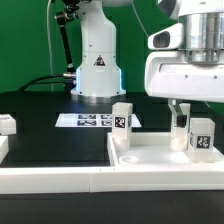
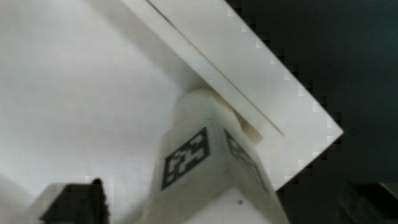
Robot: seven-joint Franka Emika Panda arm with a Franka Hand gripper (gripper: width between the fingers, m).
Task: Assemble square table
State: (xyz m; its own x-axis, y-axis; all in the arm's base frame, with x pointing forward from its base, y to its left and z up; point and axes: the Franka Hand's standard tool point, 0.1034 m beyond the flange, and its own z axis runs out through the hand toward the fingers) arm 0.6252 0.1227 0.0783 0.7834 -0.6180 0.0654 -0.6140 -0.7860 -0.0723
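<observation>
White plastic tabletop [image 1: 150, 158] lies on the black bench [image 1: 40, 120], its raised rim framing three upright legs [image 1: 123, 122] [image 1: 201, 138]. Just left of the exterior view's right leg hangs the end effector [image 1: 181, 113], jaws open, gripping nothing. A fourth leg [image 1: 7, 123] sits well apart.

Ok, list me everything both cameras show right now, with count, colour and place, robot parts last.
Large white plastic square tray-like top with raised rim: one, white, front of the black surface.
Small white block legs with black-and-white tags: four visible; one standing on the top near its middle, one standing on the top at the exterior view's right, one standing on the top between the open jaws, one on the black surface at the exterior view's left.
Flat white marker board: one, white with black tags, behind the top near the robot base.
Long white rail: one, white, along the front edge.
Robot base: one, white, at the back.
End effector: one, white, open, beside the right leg.
</observation>
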